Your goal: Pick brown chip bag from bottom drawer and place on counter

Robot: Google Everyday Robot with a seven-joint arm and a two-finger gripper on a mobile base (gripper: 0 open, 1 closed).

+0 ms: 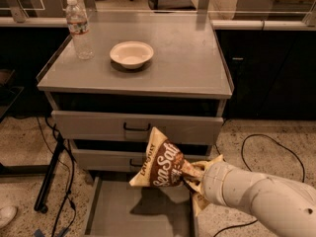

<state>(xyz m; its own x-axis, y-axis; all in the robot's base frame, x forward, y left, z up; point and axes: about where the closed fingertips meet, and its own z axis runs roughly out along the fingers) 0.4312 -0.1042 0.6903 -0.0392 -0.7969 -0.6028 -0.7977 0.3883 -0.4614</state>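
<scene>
One hand (195,179), at the lower right on the end of a white arm (256,196), is closed on the right end of the chip bag (165,164), with tan fingers (200,168) showing above and below the pinched corner. The bag hangs tilted in the air, left end highest, in front of the middle drawer (103,158) and above the open bottom drawer (123,216). It touches neither; its shadow lies on the grey drawer floor. Judgement: gripping one end leaves the rest of the bag free to swing, so the rise to the desk (187,58) needs clearance from the drawer fronts and the desk rim.

Desk surface: flat grey metal with a low raised rim. A water bottle (79,28) stands at the back left corner and a pale bowl (131,54) sits just right of it. The right half is bare and judged the better landing spot.

Room: speckled floor (24,142), black cables (266,147) trailing both sides of the cabinet, dark cupboards behind.
</scene>
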